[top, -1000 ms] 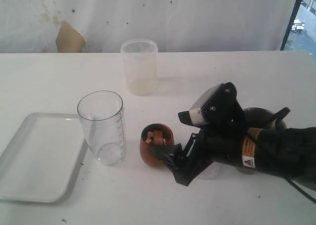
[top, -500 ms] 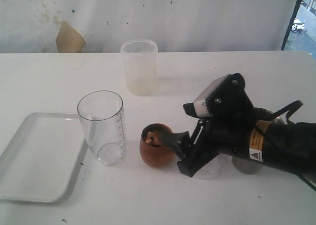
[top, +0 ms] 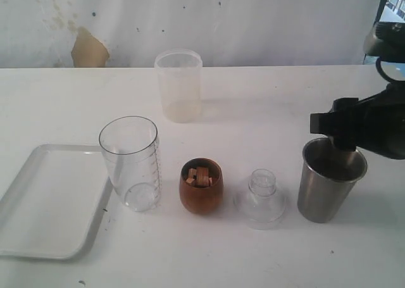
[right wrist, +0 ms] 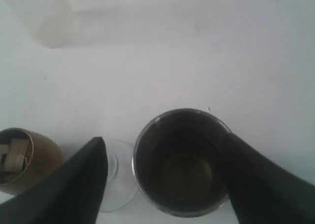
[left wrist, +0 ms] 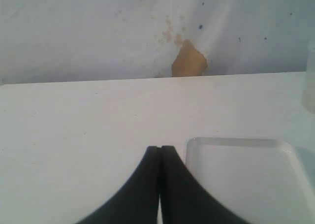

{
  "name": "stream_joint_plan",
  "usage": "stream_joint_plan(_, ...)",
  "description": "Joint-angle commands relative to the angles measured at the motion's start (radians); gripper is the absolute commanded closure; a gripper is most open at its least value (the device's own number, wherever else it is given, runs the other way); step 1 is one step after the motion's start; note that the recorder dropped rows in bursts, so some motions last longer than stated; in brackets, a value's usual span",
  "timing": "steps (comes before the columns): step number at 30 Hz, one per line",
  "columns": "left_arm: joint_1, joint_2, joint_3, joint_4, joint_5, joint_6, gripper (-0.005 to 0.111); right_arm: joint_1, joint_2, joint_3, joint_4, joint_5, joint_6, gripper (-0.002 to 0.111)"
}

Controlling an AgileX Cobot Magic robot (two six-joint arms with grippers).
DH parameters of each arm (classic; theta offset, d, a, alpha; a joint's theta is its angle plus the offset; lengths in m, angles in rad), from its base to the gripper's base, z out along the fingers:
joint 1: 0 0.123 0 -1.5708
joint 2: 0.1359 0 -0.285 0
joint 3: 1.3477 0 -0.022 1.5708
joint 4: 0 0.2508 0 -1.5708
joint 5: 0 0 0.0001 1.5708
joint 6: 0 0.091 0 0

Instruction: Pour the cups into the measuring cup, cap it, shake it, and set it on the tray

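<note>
Nearest the exterior camera, one flat white tray [top: 44,199] lies at the left of the worktop [top: 266,262]. Just beside its right rim a row of four things begins. First comes the single clear measuring cup [top: 130,164], upright. Next is a brown wooden cup [top: 201,188] holding small wooden pieces [top: 200,176]. Then there is one clear domed lid [top: 260,200], and at the right end a steel cup [top: 330,181]. The right end effector [right wrist: 162,138] hangs over that steel cup. Its jaws are parted and held over the rim, with a clear gap on the lid's side. Whether the other finger touches the metal cannot be told, and nothing is gripped. The left end effector [left wrist: 159,152], seen only by its own wrist camera, has its fingers pressed together on nothing, well above the worktop next to the tray's corner. Farther back, well apart from the row, stands the third cup, a frosted tumbler [top: 179,88], upright. Behind it is the white wall [top: 266,22] with one tan patch [top: 88,49].
</note>
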Motion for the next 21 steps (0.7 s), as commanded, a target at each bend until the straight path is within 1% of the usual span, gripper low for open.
stream_joint_plan(1,-0.005,-0.004,0.003,-0.007,-0.005,0.0,0.107,0.003,0.006,-0.04,0.161,0.074,-0.159,0.047)
stream_joint_plan(4,-0.005,-0.004,0.003,-0.007,-0.005,0.0,0.107,0.034,0.003,-0.04,0.338,0.041,-0.389,0.047)
stream_joint_plan(5,-0.005,-0.004,0.003,-0.007,-0.005,0.0,0.107,0.07,0.002,-0.04,0.489,0.003,-0.538,0.05)
stream_joint_plan(6,-0.005,-0.004,0.003,-0.007,-0.005,0.0,0.107,0.091,0.002,-0.04,0.55,0.001,-0.6,0.052)
stream_joint_plan(7,-0.005,-0.004,0.003,-0.007,-0.005,0.0,0.107,0.13,0.02,-0.038,0.668,0.028,-0.664,0.056)
stream_joint_plan(8,-0.005,-0.004,0.003,-0.007,-0.005,0.0,0.107,0.148,0.038,-0.038,0.682,0.054,-0.665,0.057)
stream_joint_plan(10,-0.005,-0.004,0.003,-0.007,-0.005,0.0,0.107,0.189,0.106,-0.038,0.65,0.118,-0.665,0.057)
stream_joint_plan(12,-0.005,-0.004,0.003,-0.007,-0.005,0.0,0.107,0.209,0.206,-0.035,0.617,0.118,-0.663,0.057)
stream_joint_plan(17,-0.005,-0.004,0.003,-0.007,-0.005,0.0,0.107,0.209,0.366,-0.041,0.445,-0.108,-0.464,0.057)
stream_joint_plan(19,-0.005,-0.004,0.003,-0.007,-0.005,0.0,0.107,0.207,0.409,-0.041,0.359,-0.142,-0.384,0.057)
stream_joint_plan(21,-0.005,-0.004,0.003,-0.007,-0.005,0.0,0.107,0.207,0.422,-0.041,0.248,-0.133,-0.274,0.057)
